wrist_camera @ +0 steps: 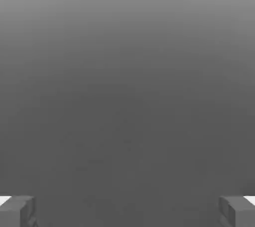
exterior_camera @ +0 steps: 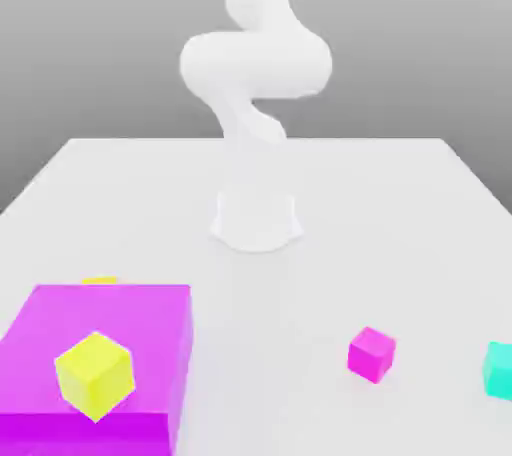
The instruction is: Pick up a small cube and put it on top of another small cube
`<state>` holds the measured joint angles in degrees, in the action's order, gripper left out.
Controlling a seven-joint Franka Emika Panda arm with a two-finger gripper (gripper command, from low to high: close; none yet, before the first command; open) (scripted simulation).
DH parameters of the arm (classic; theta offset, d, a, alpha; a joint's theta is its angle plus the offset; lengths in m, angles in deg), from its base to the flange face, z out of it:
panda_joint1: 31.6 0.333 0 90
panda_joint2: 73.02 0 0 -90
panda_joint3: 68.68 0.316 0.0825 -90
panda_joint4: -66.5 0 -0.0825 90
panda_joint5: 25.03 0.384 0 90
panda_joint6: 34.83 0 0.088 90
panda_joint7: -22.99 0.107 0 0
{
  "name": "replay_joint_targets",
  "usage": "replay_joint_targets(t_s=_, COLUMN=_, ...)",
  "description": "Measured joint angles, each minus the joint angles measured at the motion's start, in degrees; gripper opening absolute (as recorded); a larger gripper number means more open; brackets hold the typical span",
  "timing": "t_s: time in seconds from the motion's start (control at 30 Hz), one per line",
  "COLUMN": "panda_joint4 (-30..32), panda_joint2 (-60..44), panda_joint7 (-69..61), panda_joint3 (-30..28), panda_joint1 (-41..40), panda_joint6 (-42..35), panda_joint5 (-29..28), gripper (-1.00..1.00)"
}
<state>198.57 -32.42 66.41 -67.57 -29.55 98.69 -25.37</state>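
The small cyan cube (exterior_camera: 498, 369) rests on the white table at the front, by the exterior view's right edge, partly cut off. A small magenta cube (exterior_camera: 372, 354) sits a short way to its left. My white arm (exterior_camera: 255, 74) rises from its base (exterior_camera: 256, 219) at the table's middle and bends upward out of the picture. In the hand view my gripper (wrist_camera: 127, 212) is open, its two grey fingertips (wrist_camera: 18, 211) far apart with nothing between them, facing a plain grey background.
A large magenta block (exterior_camera: 150, 329) stands at the front on the exterior view's left, with a yellow cube (exterior_camera: 94, 375) on top of it. A sliver of something yellow (exterior_camera: 99, 280) peeks out behind the block. The white table (exterior_camera: 380, 204) stretches back to a grey wall.
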Motion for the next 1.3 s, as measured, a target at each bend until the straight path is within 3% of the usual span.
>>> replay_joint_targets(t_s=0.5, panda_joint4=1.7, panda_joint2=-31.4, panda_joint7=-13.8, panda_joint3=8.7, panda_joint1=10.9, panda_joint6=10.5, panda_joint5=-3.0, gripper=0.00)
replay_joint_targets(t_s=0.9, panda_joint4=3.0, panda_joint2=-56.8, panda_joint7=-21.6, panda_joint3=14.2, panda_joint1=20.6, panda_joint6=18.5, panda_joint5=-9.8, gripper=0.00)
replay_joint_targets(t_s=1.07, panda_joint4=1.3, panda_joint2=-67.2, panda_joint7=-19.3, panda_joint3=10.9, panda_joint1=24.5, panda_joint6=25.4, panda_joint5=-14.6, gripper=0.00)
replay_joint_targets(t_s=1.1, panda_joint4=1.0, panda_joint2=-68.5, panda_joint7=-18.9, panda_joint3=10.3, panda_joint1=25.0, panda_joint6=26.4, panda_joint5=-15.2, gripper=-1.00)
replay_joint_targets(t_s=1.3, panda_joint4=0.8, panda_joint2=-69.2, panda_joint7=-18.6, panda_joint3=10.0, panda_joint1=25.2, panda_joint6=26.8, panda_joint5=-15.5, gripper=-1.00)
